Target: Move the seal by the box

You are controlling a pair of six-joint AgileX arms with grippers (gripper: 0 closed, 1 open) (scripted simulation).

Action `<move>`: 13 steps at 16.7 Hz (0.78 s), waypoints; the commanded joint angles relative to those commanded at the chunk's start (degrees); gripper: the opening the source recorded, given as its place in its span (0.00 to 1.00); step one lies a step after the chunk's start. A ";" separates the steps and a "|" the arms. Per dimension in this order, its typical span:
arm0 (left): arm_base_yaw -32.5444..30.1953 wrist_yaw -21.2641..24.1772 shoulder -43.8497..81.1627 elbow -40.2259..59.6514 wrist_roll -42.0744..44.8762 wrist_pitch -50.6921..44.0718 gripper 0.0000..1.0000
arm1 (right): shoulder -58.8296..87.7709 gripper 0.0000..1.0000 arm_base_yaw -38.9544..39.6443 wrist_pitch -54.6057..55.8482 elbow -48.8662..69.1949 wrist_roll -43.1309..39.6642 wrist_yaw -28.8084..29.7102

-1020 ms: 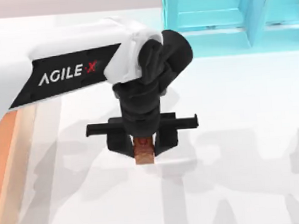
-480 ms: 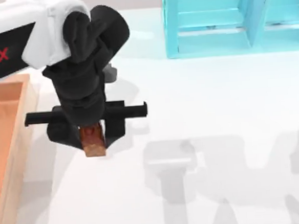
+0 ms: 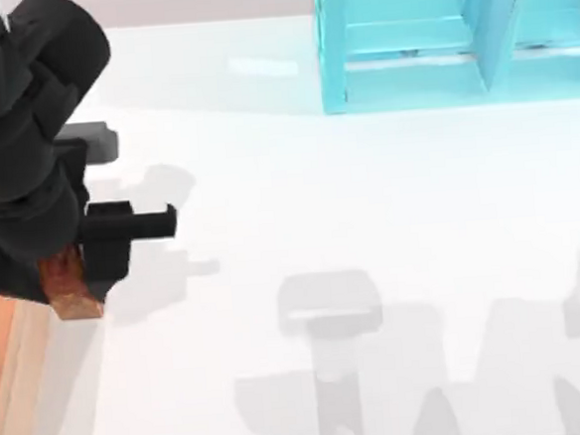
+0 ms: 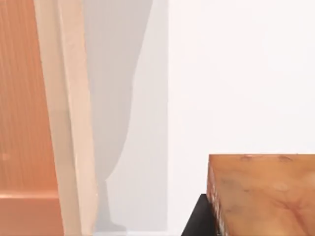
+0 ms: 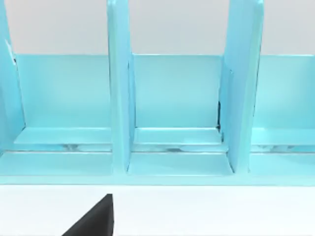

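Note:
The reddish-brown seal (image 3: pixel 72 284) hangs between the black fingers of my left gripper (image 3: pixel 67 281), which is shut on it at the top view's left edge. It sits just right of the box's tan rim (image 3: pixel 22 341), held above the table. In the left wrist view the seal (image 4: pixel 266 194) is close up, with the box rim (image 4: pixel 69 118) and its orange-brown inside (image 4: pixel 22 98) alongside. A black corner of my right gripper (image 5: pixel 96 219) shows in the right wrist view, facing the cyan shelf.
A cyan shelf-like structure (image 3: pixel 456 32) with upright dividers (image 5: pixel 120 98) stands at the back right of the white table (image 3: pixel 370 222). Arm shadows lie across the table's front.
My left gripper has carried the seal leftward across the table, from the middle to right beside the box's rim. The arm now extends past the top view's left edge.

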 joint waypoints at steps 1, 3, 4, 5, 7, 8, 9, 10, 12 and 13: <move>1.28 0.00 -1.74 -1.07 1.27 -1.00 0.00 | 0.00 1.00 0.00 0.00 0.00 0.00 0.00; 2.71 -0.02 -3.72 -2.23 2.67 -2.11 0.00 | 0.00 1.00 0.00 0.00 0.00 0.00 0.00; 2.82 -0.03 -3.89 -2.32 2.78 -2.20 0.00 | 0.00 1.00 0.00 0.00 0.00 0.00 0.00; 2.82 -0.03 -3.89 -2.32 2.78 -2.20 0.00 | 0.00 1.00 0.00 0.00 0.00 0.00 0.00; 2.56 -0.10 -3.64 -2.12 2.81 -2.10 0.00 | 0.00 1.00 0.00 0.00 0.00 0.00 0.00; 2.57 -0.09 -3.61 -2.31 2.81 -1.91 0.00 | 0.00 1.00 0.00 0.00 0.00 0.00 0.00; 2.64 -0.08 -3.51 -3.08 2.80 -1.12 0.00 | 0.00 1.00 0.00 0.00 0.00 0.00 0.00; 2.73 -0.07 -3.38 -4.41 2.80 0.24 0.00 | 0.00 1.00 0.00 0.00 0.00 0.00 0.00; 2.89 -0.08 -3.07 -7.87 2.88 4.31 0.00 | 0.00 1.00 0.00 0.00 0.00 0.00 0.00; 2.95 -0.08 -2.82 -9.86 2.94 6.77 0.00 | 0.00 1.00 0.00 0.00 0.00 0.00 0.00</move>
